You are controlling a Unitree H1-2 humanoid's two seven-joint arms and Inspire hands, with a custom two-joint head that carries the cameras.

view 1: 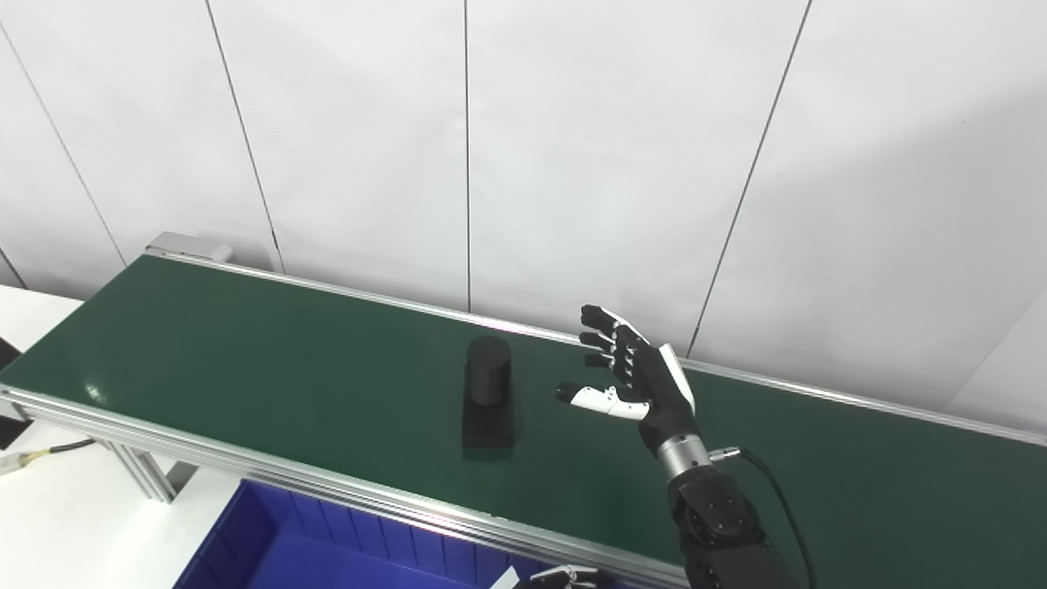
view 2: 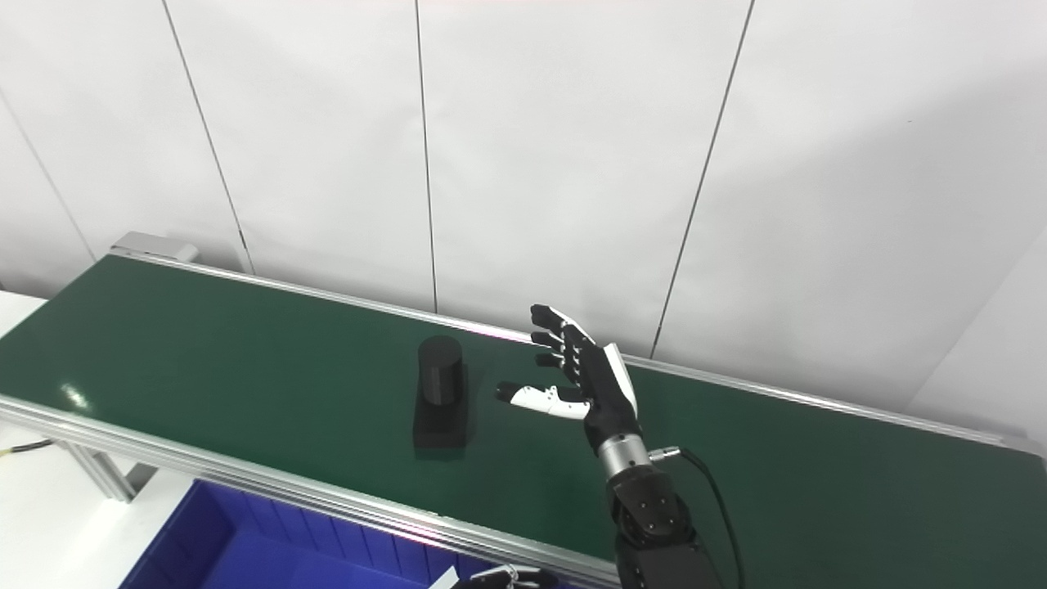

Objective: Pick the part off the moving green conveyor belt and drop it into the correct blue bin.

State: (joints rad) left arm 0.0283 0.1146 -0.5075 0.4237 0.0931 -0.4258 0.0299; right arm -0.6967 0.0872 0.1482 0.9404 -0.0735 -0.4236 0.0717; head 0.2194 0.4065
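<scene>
A black part [view 1: 488,393], a cylinder standing on a flat rectangular base, sits on the green conveyor belt [view 1: 245,360] near its middle. My right hand [view 1: 634,372] is open above the belt, just right of the part, palm toward it, fingers spread, thumb pointing at it, a short gap between. It holds nothing. My left hand [view 1: 560,579] barely shows at the bottom edge below the belt's near rail; only some fingertips are visible. A blue bin [view 1: 270,544] sits below the near rail at the lower left.
The belt's aluminium rails [view 1: 245,462] run along its near and far sides. White wall panels stand close behind the belt. A white surface [view 1: 57,499] with a cable lies at the lower left, beside the belt's support leg.
</scene>
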